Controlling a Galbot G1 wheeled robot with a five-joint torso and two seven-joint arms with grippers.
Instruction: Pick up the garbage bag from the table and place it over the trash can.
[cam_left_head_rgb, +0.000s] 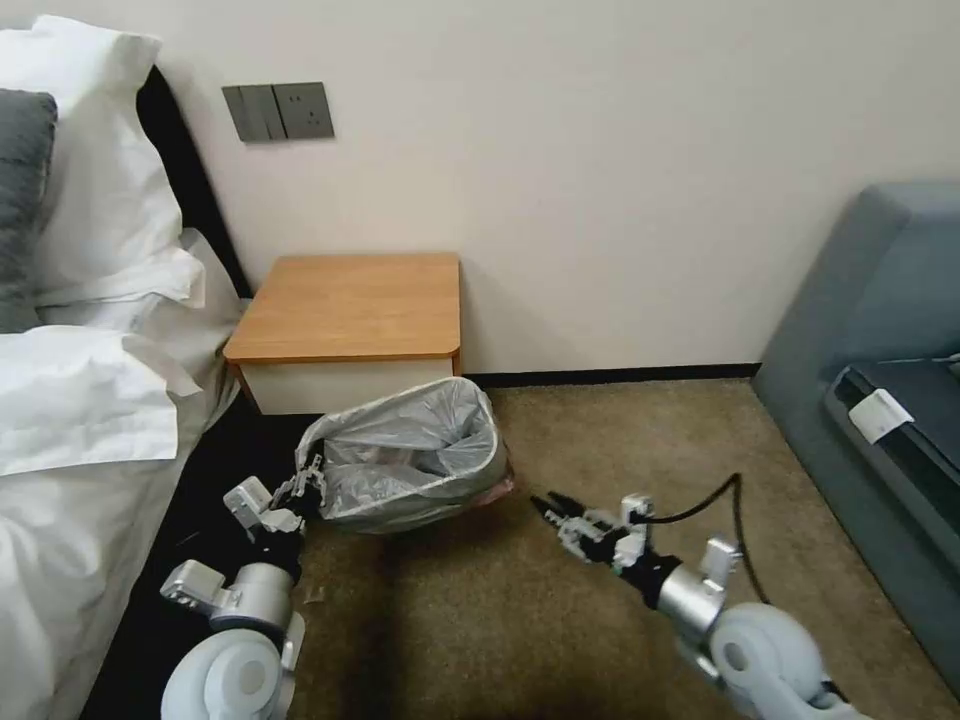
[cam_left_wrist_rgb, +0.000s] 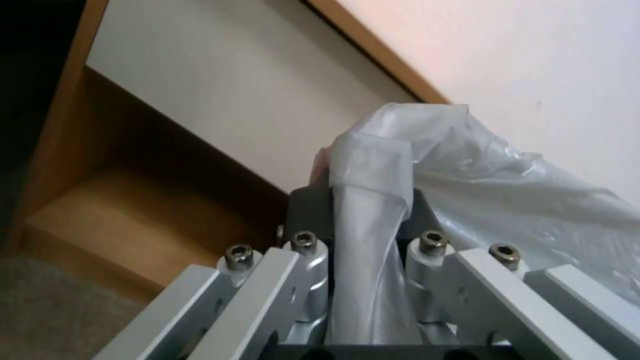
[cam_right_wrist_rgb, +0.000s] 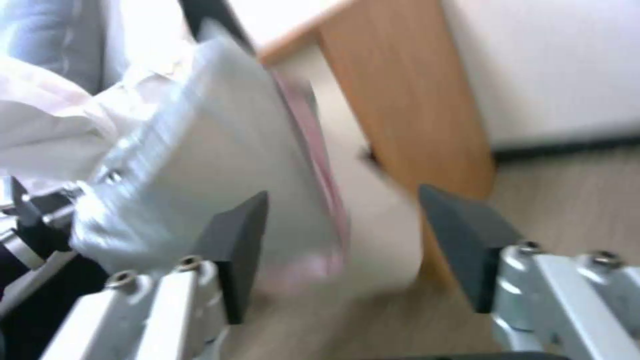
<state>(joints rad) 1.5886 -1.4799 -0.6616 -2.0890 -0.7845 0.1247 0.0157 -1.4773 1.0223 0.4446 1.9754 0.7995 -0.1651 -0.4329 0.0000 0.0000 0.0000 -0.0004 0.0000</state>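
The garbage bag (cam_left_head_rgb: 405, 455), grey and crinkly, lies draped over the trash can held above the carpet in front of the table (cam_left_head_rgb: 350, 310). Its mouth stands open, and a pinkish rim shows at the near right corner. My left gripper (cam_left_head_rgb: 303, 490) is shut on the bag's left edge; in the left wrist view a fold of the bag (cam_left_wrist_rgb: 507, 185) runs between the fingers of the left gripper (cam_left_wrist_rgb: 363, 200). My right gripper (cam_left_head_rgb: 550, 505) hangs open just right of the bin, apart from it. In the right wrist view the right gripper (cam_right_wrist_rgb: 343, 195) faces the trash can (cam_right_wrist_rgb: 383, 225).
A bed with white sheets (cam_left_head_rgb: 80, 400) stands on the left, close to my left arm. A grey sofa (cam_left_head_rgb: 880, 330) fills the right side. The wall (cam_left_head_rgb: 600, 150) is behind the table. Brown carpet (cam_left_head_rgb: 620, 430) lies between bin and sofa.
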